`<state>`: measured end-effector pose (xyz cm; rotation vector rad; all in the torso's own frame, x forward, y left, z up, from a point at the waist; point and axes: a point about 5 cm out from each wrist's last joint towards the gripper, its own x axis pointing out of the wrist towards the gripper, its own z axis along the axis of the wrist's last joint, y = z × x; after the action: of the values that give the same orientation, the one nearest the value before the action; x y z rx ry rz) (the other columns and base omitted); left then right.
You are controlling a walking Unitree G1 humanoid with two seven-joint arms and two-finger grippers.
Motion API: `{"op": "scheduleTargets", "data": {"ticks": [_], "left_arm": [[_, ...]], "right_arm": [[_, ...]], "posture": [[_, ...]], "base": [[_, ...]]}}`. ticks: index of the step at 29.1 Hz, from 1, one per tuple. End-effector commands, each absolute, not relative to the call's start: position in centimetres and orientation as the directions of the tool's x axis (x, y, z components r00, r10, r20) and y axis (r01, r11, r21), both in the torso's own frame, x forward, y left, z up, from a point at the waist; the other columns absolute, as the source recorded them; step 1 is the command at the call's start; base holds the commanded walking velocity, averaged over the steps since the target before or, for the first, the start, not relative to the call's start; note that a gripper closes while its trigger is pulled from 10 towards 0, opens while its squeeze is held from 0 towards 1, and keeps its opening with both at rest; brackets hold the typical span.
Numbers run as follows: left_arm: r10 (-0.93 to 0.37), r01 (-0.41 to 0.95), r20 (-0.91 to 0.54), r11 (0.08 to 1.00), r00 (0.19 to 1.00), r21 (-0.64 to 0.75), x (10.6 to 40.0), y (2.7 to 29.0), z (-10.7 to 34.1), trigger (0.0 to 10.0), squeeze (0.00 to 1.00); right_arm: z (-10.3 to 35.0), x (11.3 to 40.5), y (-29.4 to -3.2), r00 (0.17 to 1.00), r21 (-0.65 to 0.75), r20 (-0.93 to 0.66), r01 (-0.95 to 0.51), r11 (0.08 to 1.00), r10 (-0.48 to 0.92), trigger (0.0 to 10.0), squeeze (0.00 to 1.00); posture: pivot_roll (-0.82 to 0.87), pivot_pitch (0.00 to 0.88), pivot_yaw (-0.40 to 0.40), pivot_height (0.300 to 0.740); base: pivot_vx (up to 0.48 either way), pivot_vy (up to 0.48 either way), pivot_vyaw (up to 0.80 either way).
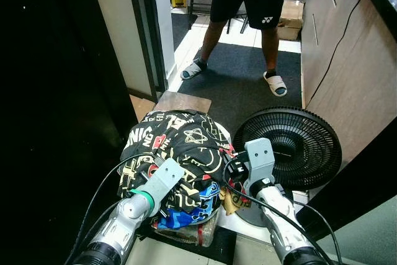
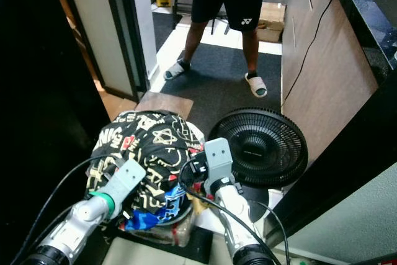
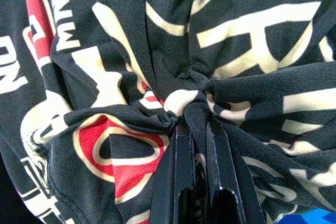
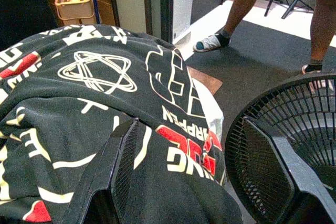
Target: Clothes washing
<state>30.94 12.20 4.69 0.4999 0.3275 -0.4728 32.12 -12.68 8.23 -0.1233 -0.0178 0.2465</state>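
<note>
A heap of clothes (image 1: 177,166) sits low in front of the robot, topped by a black shirt (image 1: 186,138) printed with cream letters, red patches and a star outline; blue fabric (image 1: 180,214) shows at the heap's near edge. The left end effector (image 3: 198,129) is at the near side of the heap, its two black fingers (image 3: 176,166) closed together on a bunched fold of the black shirt, the cloth gathered into a knot at the tips. The right end effector (image 4: 191,169) hovers at the heap's right side with its fingers spread wide apart, one finger (image 4: 113,174) lying against the shirt and the other in front of a fan (image 1: 291,147), gripping nothing. The fan, black and round with a wire grille, lies tilted back just beside the heap on its right. A brown board (image 1: 183,101) lies on the floor just beyond the heap. Farther off, a person (image 1: 245,4) in a red top, black shorts and sandals stands on a dark mat (image 1: 248,85). A wooden cabinet (image 1: 347,60) runs along the right, with a black cable (image 1: 338,41) hanging down its front.
</note>
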Motion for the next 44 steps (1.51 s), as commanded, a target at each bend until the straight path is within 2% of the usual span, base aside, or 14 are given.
{"op": "scheduleTargets", "data": {"ticks": [1, 4, 7, 8, 9, 15, 19, 24, 25, 28, 35, 37, 39, 44], "left_arm": [[-0.360, 0.520, -0.427, 0.777, 0.829, 0.355, 30.4, 12.1, 4.0, 0.0, 0.00], [-0.398, 0.469, -0.265, 0.826, 0.878, 0.312, 31.4, 11.5, 7.1, 0.0, 0.00], [-0.402, 0.462, -0.241, 0.832, 0.883, 0.307, 31.5, 11.4, 7.6, 0.0, 0.00], [-0.407, 0.435, -0.157, 0.863, 0.900, 0.255, 32.0, 11.2, 9.8, 2.3, 0.00], [-0.406, 0.394, 0.066, 0.908, 0.912, 0.141, 32.9, 10.9, 16.5, 10.0, 0.00], [-0.381, 0.381, 0.364, 0.922, 0.850, 0.073, 33.1, 10.7, 26.4, 10.0, 0.00], [-0.367, 0.380, 0.478, 0.922, 0.798, 0.073, 32.6, 10.9, 30.5, 10.0, 0.00], [-0.405, 0.396, 0.479, 0.910, 0.779, 0.125, 31.7, 11.1, 31.2, 10.0, 0.00], [-0.413, 0.378, 0.381, 0.911, 0.827, 0.167, 31.4, 11.3, 29.0, 10.0, 0.00], [-0.400, 0.368, 0.309, 0.916, 0.863, 0.158, 31.2, 11.4, 27.2, 10.0, 0.00], [-0.392, 0.361, 0.265, 0.919, 0.881, 0.160, 31.2, 11.4, 25.8, 10.0, 0.00], [-0.385, 0.354, 0.254, 0.921, 0.887, 0.160, 31.3, 11.4, 25.4, 10.0, 0.00], [-0.370, 0.340, 0.248, 0.928, 0.896, 0.155, 31.7, 11.4, 25.2, 10.0, 0.00], [-0.364, 0.335, 0.255, 0.930, 0.896, 0.150, 31.8, 11.2, 25.5, 10.0, 0.00]], "right_arm": [[8.0, 32.0, -12.7, 0.971, -0.116, -0.002, -0.239, 0.964, 0.241, 10.0, 0.00], [8.9, 32.3, -12.5, 0.969, -0.111, 0.036, -0.238, 0.965, 0.243, 10.0, 0.00], [9.0, 32.3, -12.4, 0.969, -0.109, 0.043, -0.239, 0.965, 0.245, 10.0, 0.00], [10.0, 32.5, -12.1, 0.965, -0.101, 0.081, -0.243, 0.965, 0.251, 10.0, 0.00], [12.7, 32.9, -11.3, 0.946, -0.079, 0.188, -0.252, 0.965, 0.262, 10.0, 0.00], [16.7, 33.3, -10.0, 0.901, -0.060, 0.335, -0.273, 0.960, 0.276, 10.0, 0.00], [18.8, 33.2, -9.4, 0.869, -0.060, 0.404, -0.286, 0.956, 0.285, 10.0, 0.00], [19.9, 33.0, -9.3, 0.855, -0.056, 0.436, -0.287, 0.956, 0.281, 10.0, 0.00], [20.2, 32.7, -9.5, 0.852, -0.052, 0.443, -0.286, 0.957, 0.279, 10.0, 0.00], [20.5, 32.3, -9.6, 0.848, -0.047, 0.446, -0.299, 0.953, 0.288, 10.0, 0.00], [21.0, 31.9, -9.8, 0.827, -0.054, 0.451, -0.349, 0.935, 0.335, 10.0, 0.00], [20.6, 31.9, -9.9, 0.828, -0.071, 0.427, -0.370, 0.926, 0.364, 10.0, 0.00], [17.4, 32.3, -10.2, 0.856, -0.134, 0.295, -0.403, 0.905, 0.425, 10.0, 0.00], [13.0, 32.1, -11.7, 0.904, -0.184, 0.126, -0.384, 0.905, 0.409, 10.0, 0.00]], "posture": [[0.10, 0.064, 0.078, 0.740], [0.10, 0.063, 0.077, 0.740], [0.10, 0.063, 0.077, 0.740], [0.10, 0.060, 0.075, 0.740], [0.11, 0.048, 0.071, 0.740], [0.12, 0.038, 0.067, 0.740], [0.12, 0.025, 0.064, 0.740], [0.12, 0.023, 0.061, 0.740], [0.12, 0.022, 0.056, 0.740], [0.12, 0.024, 0.052, 0.740], [0.12, 0.024, 0.048, 0.740], [0.11, 0.025, 0.046, 0.740], [0.11, 0.024, 0.042, 0.740], [0.12, 0.024, 0.036, 0.740]], "base": [[0.000, 0.000, 0.00], [0.000, 0.000, 0.00], [0.000, 0.000, 0.00], [0.000, 0.000, 0.00], [0.000, 0.000, 0.00], [0.000, 0.000, 0.00], [0.000, 0.000, 0.00], [0.000, 0.000, 0.00], [0.000, 0.000, 0.00], [0.000, 0.000, 0.00], [0.000, 0.000, 0.00], [0.000, 0.000, 0.00], [0.000, 0.000, 0.00], [0.000, 0.000, 0.00]]}}
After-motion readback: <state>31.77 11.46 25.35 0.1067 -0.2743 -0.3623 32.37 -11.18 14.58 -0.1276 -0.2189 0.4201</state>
